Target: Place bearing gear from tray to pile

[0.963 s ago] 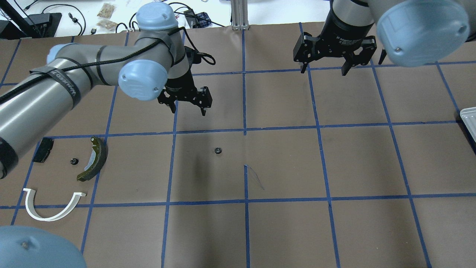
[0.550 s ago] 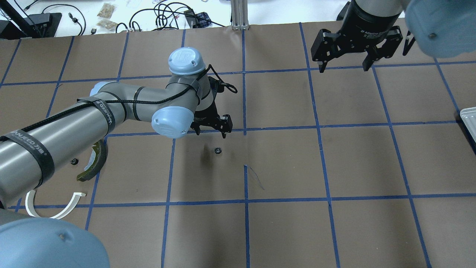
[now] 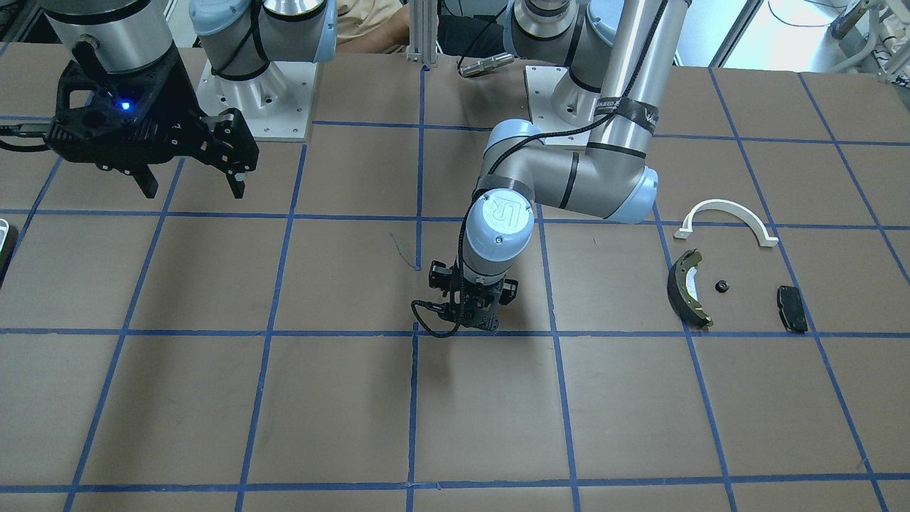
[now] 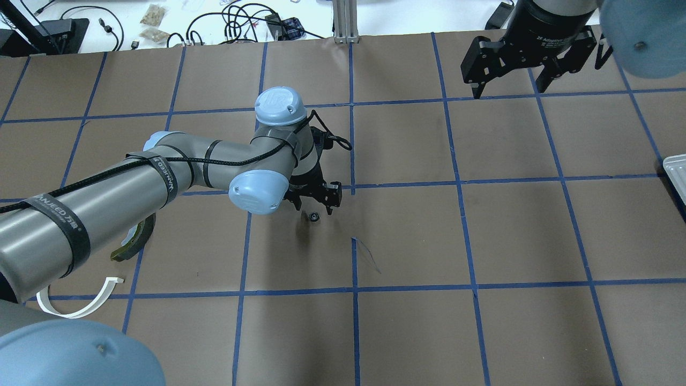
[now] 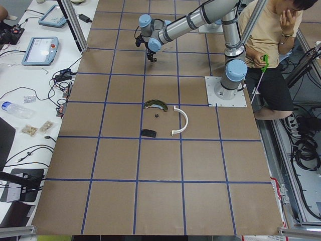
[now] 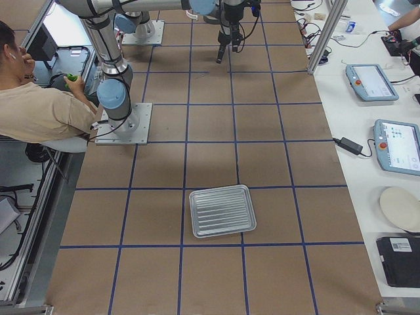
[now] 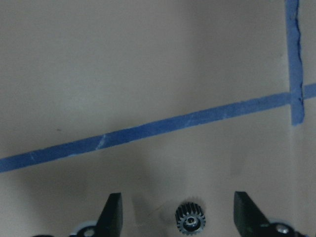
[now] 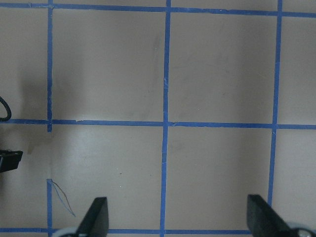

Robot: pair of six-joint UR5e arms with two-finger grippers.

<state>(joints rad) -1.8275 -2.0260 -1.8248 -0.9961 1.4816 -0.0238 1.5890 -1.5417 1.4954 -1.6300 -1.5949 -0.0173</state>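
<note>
A small black bearing gear lies on the brown table near the centre. My left gripper is open and low over it, fingers on either side. In the left wrist view the gear sits between the two open fingertips. In the front view my left gripper hides the gear. The pile lies at the robot's left: an olive-green brake shoe, a white arched strip, a flat black pad and another small black gear. My right gripper is open and empty, high at the far right.
A ribbed metal tray stands at the table's right end; only its edge shows overhead. Blue tape lines grid the table. My left arm covers part of the brake shoe and white strip overhead. An operator sits behind the robot.
My left arm has swung toward the table's centre and come down, so the open gripper now straddles the gear. My right gripper has drawn back toward the far right.
</note>
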